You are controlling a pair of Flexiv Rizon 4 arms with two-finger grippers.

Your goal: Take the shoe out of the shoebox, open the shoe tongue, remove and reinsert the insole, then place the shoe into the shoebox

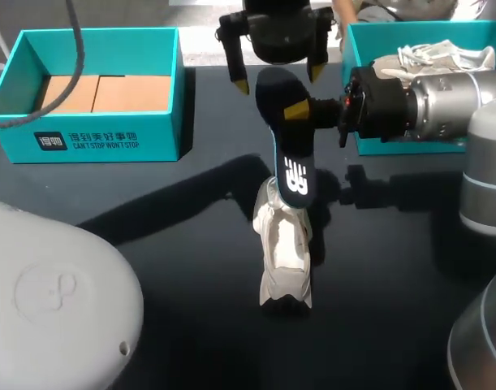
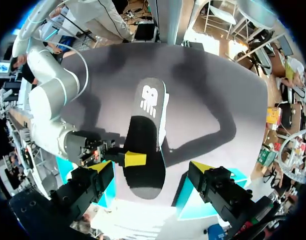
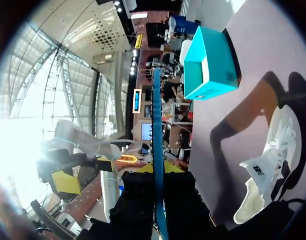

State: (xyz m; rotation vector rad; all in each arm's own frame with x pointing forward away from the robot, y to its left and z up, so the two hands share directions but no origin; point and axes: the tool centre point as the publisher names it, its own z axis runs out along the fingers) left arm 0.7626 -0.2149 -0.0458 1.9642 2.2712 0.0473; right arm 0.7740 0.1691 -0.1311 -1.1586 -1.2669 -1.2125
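Here, the dark insole (image 1: 286,150) is gripped near its upper end by the right end effector (image 1: 300,110), closed on it from both sides. The left end effector (image 1: 278,79) is held wide open just above it, grasping nothing. The insole's lower end reaches down to the white shoe (image 1: 284,252), which is set on the dark counter (image 1: 191,325); a teal shoebox (image 1: 93,138) is seen well apart.

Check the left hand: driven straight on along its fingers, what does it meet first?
Most likely the insole, which the right hand holds ahead of the left hand, in line between its open fingers. The shoe sits beyond it; depth is unclear.
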